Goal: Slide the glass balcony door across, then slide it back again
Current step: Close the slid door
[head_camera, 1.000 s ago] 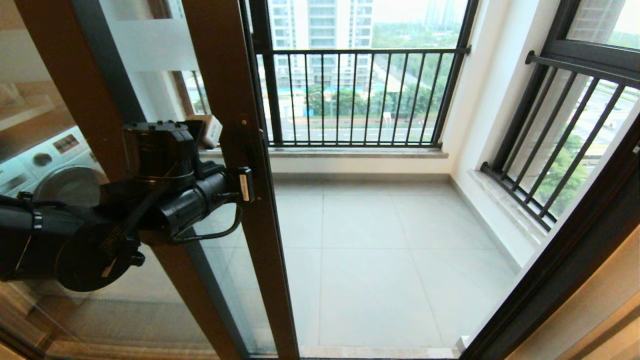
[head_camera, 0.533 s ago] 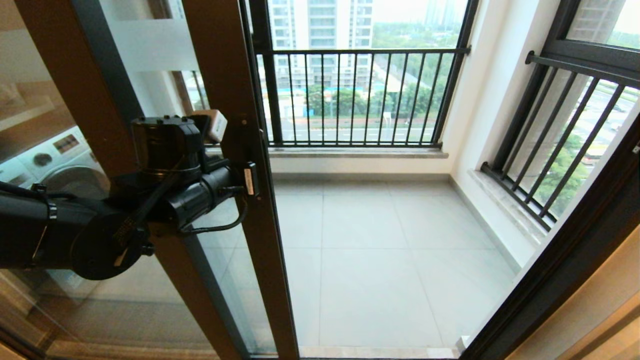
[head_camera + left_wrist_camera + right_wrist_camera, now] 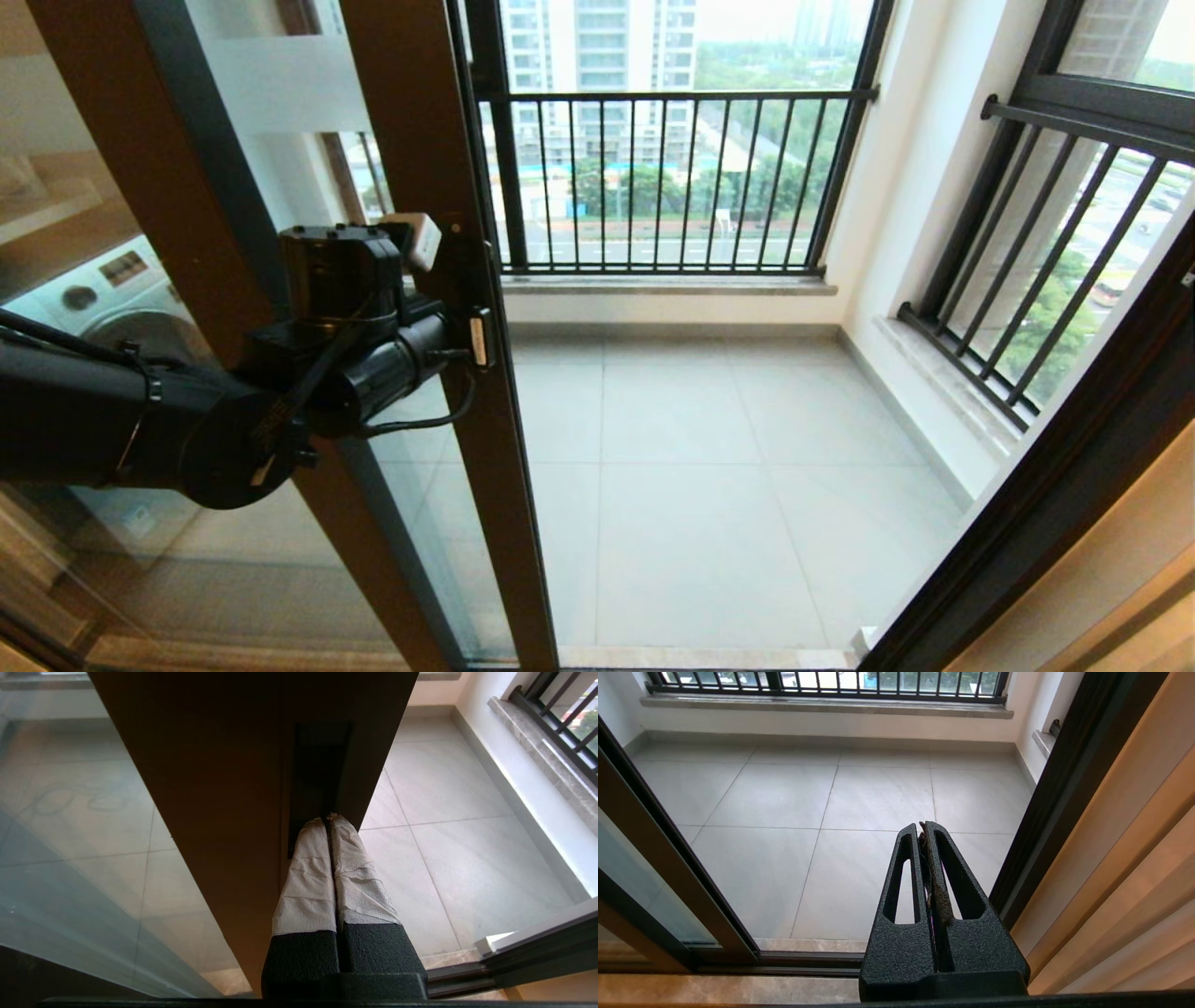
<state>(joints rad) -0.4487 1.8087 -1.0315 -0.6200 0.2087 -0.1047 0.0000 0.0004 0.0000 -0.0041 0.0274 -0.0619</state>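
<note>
Fingertips in the door's handle slot

My left gripper (image 3: 328, 817) is pressed shut, holding nothing, tips apparently hooked in the handle slot (image 3: 320, 765) to drag the glass balcony door (image 3: 425, 187), standing at the doorway's left; my right gripper (image 3: 923, 828) idles closed.

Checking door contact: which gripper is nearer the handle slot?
Left. The left gripper, shut, has its tips at the handle slot; the right gripper hangs apart over the open doorway.

Dark brown door frame (image 3: 420, 140), frosted white band (image 3: 289, 84)
</note>
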